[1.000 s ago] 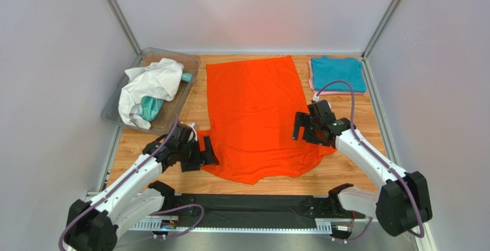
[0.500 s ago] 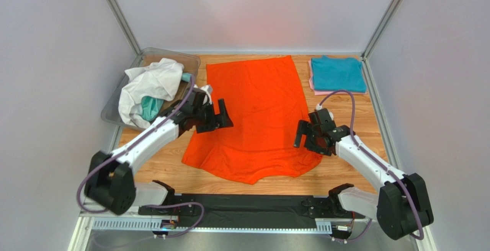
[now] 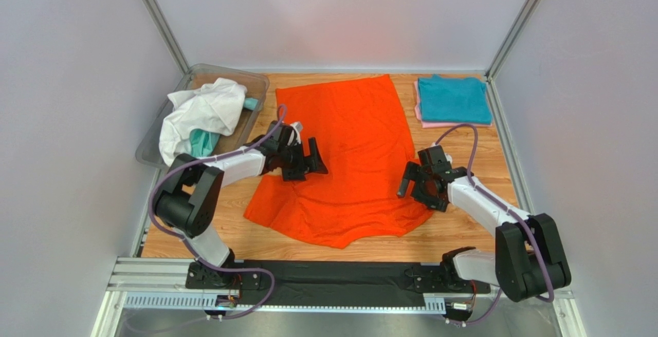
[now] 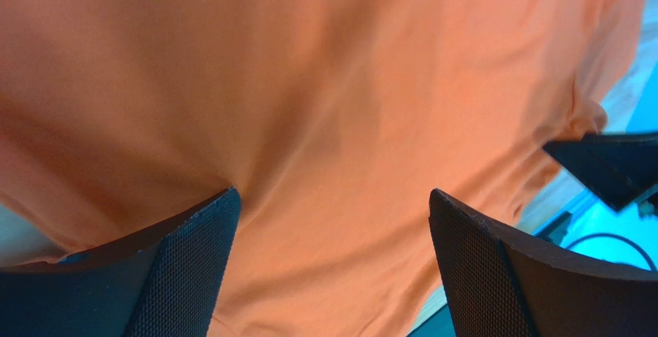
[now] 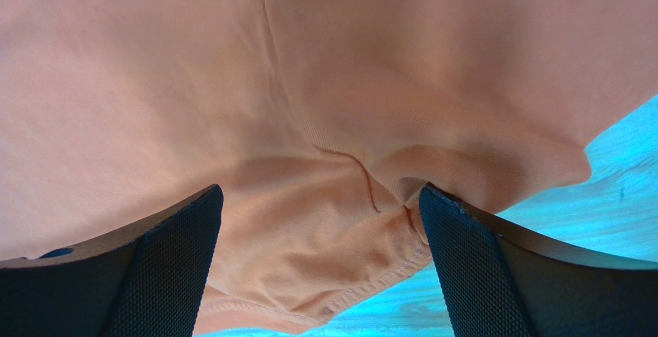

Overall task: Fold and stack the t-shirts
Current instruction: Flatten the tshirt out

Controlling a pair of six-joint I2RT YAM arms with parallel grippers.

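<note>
The orange t-shirt (image 3: 347, 152) lies spread flat across the middle of the wooden table. My left gripper (image 3: 315, 161) is low over its left side, open, and only orange cloth (image 4: 332, 121) shows between the mesh fingers (image 4: 189, 268). My right gripper (image 3: 415, 192) is open at the shirt's near right edge. A bunched sleeve hem (image 5: 324, 252) lies between its fingers (image 5: 471, 268) and is not pinched. A folded teal t-shirt (image 3: 454, 98) rests on a pink one (image 3: 419, 113) at the back right.
A clear plastic bin (image 3: 151, 146) stands at the back left, holding a crumpled white shirt (image 3: 202, 110) and a teal one (image 3: 202, 146). Bare wood shows near the front edge and to the right of the orange shirt. Metal frame posts and white walls close in the table.
My left arm swung from the shirt's near left corner up and right, over its left side. The shirt's near left edge now lies uncovered. The right gripper shifted slightly nearer.
</note>
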